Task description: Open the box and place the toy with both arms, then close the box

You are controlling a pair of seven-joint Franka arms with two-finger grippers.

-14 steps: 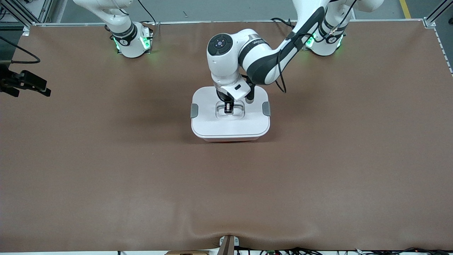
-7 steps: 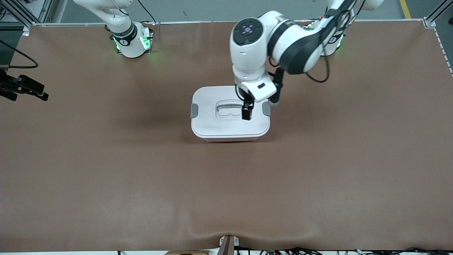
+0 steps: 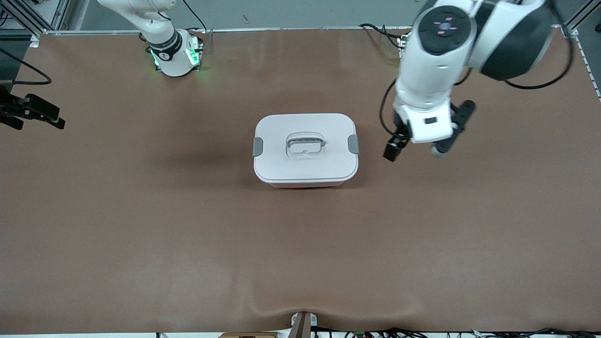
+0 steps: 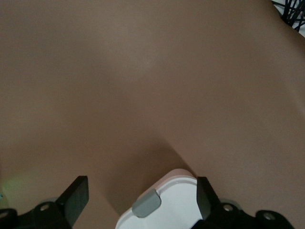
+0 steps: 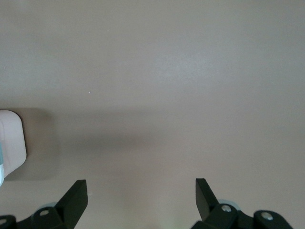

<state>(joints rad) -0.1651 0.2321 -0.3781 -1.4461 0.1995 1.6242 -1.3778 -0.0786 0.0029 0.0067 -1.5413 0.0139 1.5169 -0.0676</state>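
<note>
Box (image 3: 305, 149) sits lidded mid-table, long axis running between the arms' ends. Left gripper (image 3: 393, 149) hangs spread and empty over bare table beside it; right gripper (image 5: 138, 198) waits, spread and empty.

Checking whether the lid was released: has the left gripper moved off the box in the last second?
Yes. The left gripper has left the box handle and now hangs open over bare table toward the left arm's end.

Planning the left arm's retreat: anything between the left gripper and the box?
Nothing: in the front view only bare table separates the open left gripper from the box.
</note>
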